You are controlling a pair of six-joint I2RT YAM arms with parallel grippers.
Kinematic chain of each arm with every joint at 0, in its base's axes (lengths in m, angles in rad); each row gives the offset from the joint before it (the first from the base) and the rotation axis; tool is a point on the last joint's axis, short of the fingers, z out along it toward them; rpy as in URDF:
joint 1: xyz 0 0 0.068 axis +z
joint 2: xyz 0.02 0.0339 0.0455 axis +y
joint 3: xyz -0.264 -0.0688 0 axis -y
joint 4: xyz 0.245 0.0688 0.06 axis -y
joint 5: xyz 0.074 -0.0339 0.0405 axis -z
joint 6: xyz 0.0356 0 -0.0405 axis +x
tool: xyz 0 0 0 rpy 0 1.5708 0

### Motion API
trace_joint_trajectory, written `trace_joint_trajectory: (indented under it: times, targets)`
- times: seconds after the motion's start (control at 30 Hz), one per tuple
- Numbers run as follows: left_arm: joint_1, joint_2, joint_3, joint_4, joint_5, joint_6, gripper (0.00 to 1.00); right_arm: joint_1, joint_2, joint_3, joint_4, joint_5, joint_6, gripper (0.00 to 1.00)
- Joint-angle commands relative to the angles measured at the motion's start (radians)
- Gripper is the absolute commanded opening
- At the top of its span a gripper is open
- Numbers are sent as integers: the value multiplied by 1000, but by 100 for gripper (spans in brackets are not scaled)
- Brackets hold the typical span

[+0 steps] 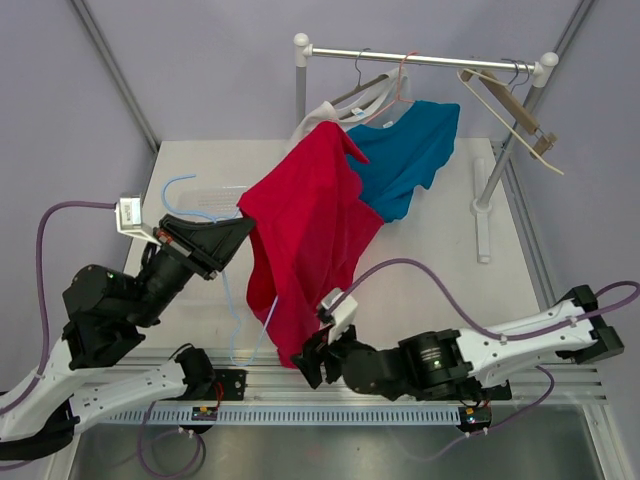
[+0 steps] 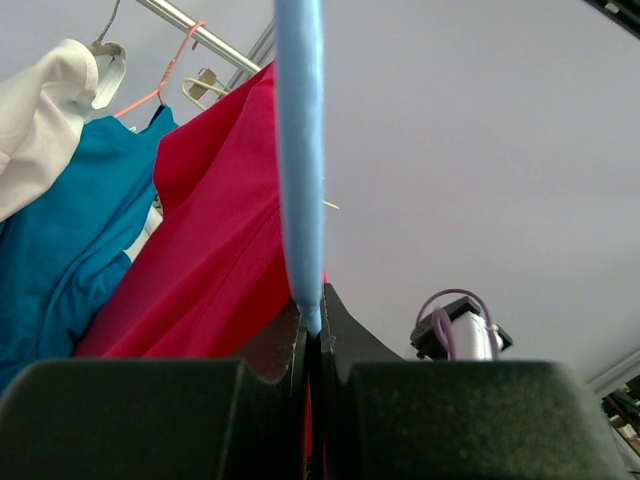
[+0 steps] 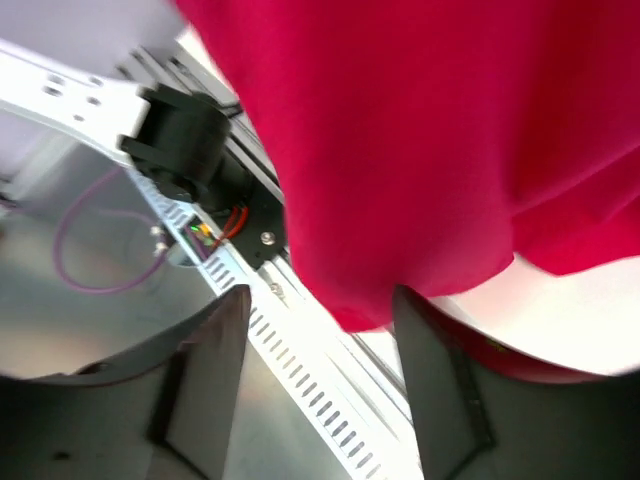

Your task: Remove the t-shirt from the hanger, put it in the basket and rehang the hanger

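Note:
The red t-shirt [image 1: 305, 240] hangs in the air on a light blue hanger [image 1: 232, 310], whose hook [image 1: 176, 186] points left. My left gripper [image 1: 228, 238] is shut on the hanger's bar at the shirt's upper left; in the left wrist view the blue hanger bar [image 2: 301, 160] rises out of the shut gripper [image 2: 313, 335] with the red shirt [image 2: 215, 260] to its left. My right gripper [image 1: 308, 362] is open at the shirt's bottom hem. In the right wrist view the hem [image 3: 360, 300] hangs down between the spread jaws of the right gripper [image 3: 322, 335], not clamped.
A clothes rack [image 1: 420, 60] stands at the back with a teal t-shirt [image 1: 410, 150] on a pink hanger, a white garment [image 1: 325, 112] and an empty wooden hanger [image 1: 510, 110]. The slotted aluminium rail [image 3: 300, 385] runs along the table's near edge under the right gripper.

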Motion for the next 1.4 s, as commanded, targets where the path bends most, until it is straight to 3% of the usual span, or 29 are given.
trace_joint_trajectory:
  times: [0.0,0.03,0.17,0.33,0.67,0.9,1.07,1.27,1.37]
  targets:
    - [1,-58,-45,36,14,-40,0,2,-154,-29,32,-19,-3,76]
    - [1,-67,-56,28,35,-46,0,2,-175,-39,50,-6,-23,86]
    - [1,-80,-71,-12,100,-66,0,-4,-235,-32,12,111,-106,100]
    - [1,-89,-82,-13,187,-103,0,-151,-240,-35,154,-13,-265,99]
    - [1,-101,-51,-47,247,-113,0,-207,-142,63,259,-101,-373,99]
    - [1,-110,-71,-64,163,-83,0,-201,-172,83,122,-223,-189,95]
    - [1,-57,-83,-58,5,-38,0,-52,-134,187,-83,-78,-100,95]
    - [1,-1,-97,30,-78,-32,0,46,-8,367,-145,28,-175,79]
    - [1,5,-93,50,-98,-35,0,54,13,384,-128,65,-184,54]
